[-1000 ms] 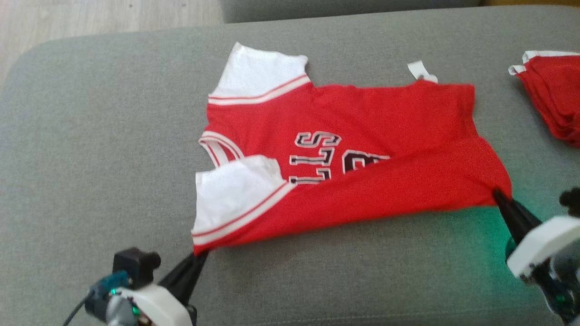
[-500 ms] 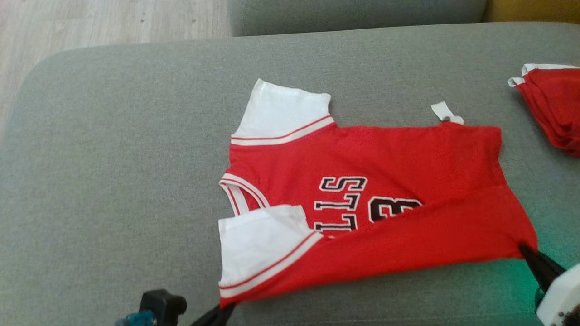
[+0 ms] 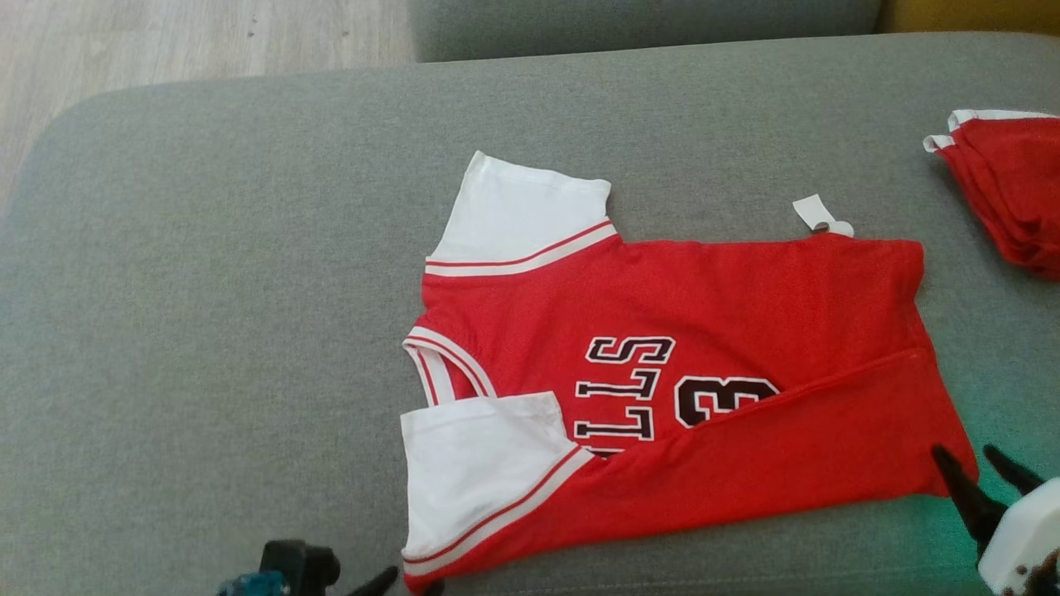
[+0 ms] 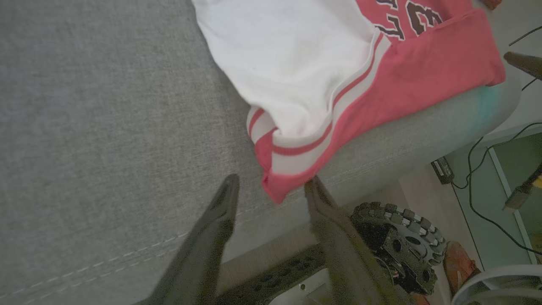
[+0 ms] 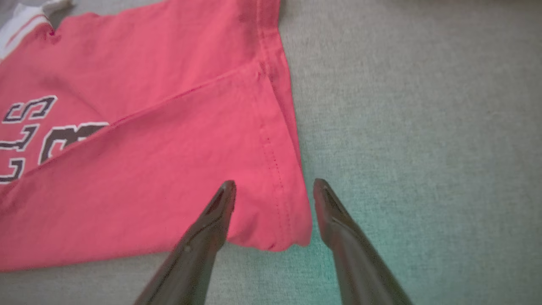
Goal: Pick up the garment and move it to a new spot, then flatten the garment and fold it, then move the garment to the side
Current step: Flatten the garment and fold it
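Note:
The garment (image 3: 679,372), a red jersey with white sleeves and black lettering, lies on the grey cushion (image 3: 207,331). Its near long edge is folded over the front and covers part of the lettering. My left gripper (image 3: 407,579) stands open at the near sleeve corner; in the left wrist view the gripper (image 4: 271,184) has that striped corner of the garment (image 4: 296,140) lying loose between its spread fingers. My right gripper (image 3: 965,463) is open at the near hem corner. The right wrist view shows the gripper (image 5: 275,185) with the hem of the garment (image 5: 169,161) flat between its fingers.
Another red garment (image 3: 1010,190) lies at the cushion's right edge. A second grey cushion (image 3: 646,21) stands behind, with wooden floor (image 3: 166,41) at the upper left. Below the cushion's front edge are the robot's wheel (image 4: 398,250) and cables (image 4: 482,178).
Both grippers have opened and let go of the garment's near corners, and the folded edge has settled flat. The head camera tilted, shifting the picture down.

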{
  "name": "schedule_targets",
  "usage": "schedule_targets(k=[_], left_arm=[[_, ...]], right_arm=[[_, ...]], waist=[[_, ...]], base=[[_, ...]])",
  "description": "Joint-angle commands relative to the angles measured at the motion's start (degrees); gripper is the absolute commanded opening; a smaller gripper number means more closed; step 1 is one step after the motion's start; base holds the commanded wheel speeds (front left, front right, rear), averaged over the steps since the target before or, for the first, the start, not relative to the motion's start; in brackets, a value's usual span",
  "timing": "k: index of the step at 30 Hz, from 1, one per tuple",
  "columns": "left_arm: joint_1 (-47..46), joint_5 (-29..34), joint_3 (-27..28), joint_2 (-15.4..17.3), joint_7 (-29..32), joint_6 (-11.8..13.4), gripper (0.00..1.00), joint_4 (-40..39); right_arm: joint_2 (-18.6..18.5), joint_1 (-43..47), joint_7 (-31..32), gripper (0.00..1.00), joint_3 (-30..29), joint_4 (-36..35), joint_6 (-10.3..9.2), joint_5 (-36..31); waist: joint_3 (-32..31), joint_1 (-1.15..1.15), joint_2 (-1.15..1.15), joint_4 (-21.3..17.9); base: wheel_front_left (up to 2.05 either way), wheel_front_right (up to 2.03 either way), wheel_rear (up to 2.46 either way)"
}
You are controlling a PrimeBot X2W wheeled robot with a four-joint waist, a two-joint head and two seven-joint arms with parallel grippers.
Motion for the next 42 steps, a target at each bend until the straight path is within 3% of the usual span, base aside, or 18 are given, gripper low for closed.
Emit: schedule_targets(k=[1, 10, 14, 20, 27, 35, 42], left_arm=[[-2.4, 0.1, 2.4, 1.2, -0.8, 0.0, 1.0, -1.6], [-12.1, 0.4, 9.8, 5.8, -0.8, -0.5, 1.0, -12.6], [-25.2, 1.5, 12.5, 5.8, 4.9, -1.8, 1.0, -13.5], [-45.6, 1.9, 11.0, -0.5, 13.9, -8.0, 1.0, 0.1], [-60.8, 1.8, 8.6, -6.1, 22.5, -12.2, 1.0, 19.5], [-68.2, 6.2, 4.7, -8.0, 22.1, -15.3, 1.0, 34.1], [-70.2, 6.6, 2.9, -9.3, 20.7, -16.3, 1.0, 41.8]], right_arm=[[-1.7, 0.0, -0.6, 1.0, -0.7, -2.8, 0.37, -0.3], [0.1, -1.2, -2.3, 1.0, -4.6, -7.0, 0.37, -2.3], [1.0, -3.2, -2.8, 1.0, -4.8, -8.1, 0.37, -3.1], [1.2, -7.6, -3.1, 1.0, -3.3, -9.1, 0.37, -3.5], [1.2, -12.5, -3.9, 1.0, -0.8, -9.2, 0.37, -2.9], [0.8, -14.7, -5.9, 1.0, 0.4, -7.5, 0.37, -1.9], [0.4, -15.9, -6.8, 1.0, 1.1, -6.5, 0.37, -1.4]], waist=[[0.0, 0.0, 0.0, -0.2], [2.8, 0.0, 0.0, -0.8], [6.1, 0.0, 0.0, -1.1], [11.7, 0.0, 0.0, -3.4], [17.0, 0.0, 0.0, -7.5], [20.5, 0.0, 0.0, -9.8], [21.6, 0.0, 0.0, -10.5]], base=[[0.0, 0.0, 0.0], [0.0, 0.0, 0.0], [0.0, 0.0, 0.0], [0.0, 0.0, 0.0], [0.0, 0.0, 0.0], [0.0, 0.0, 0.0], [0.0, 0.0, 0.0]])
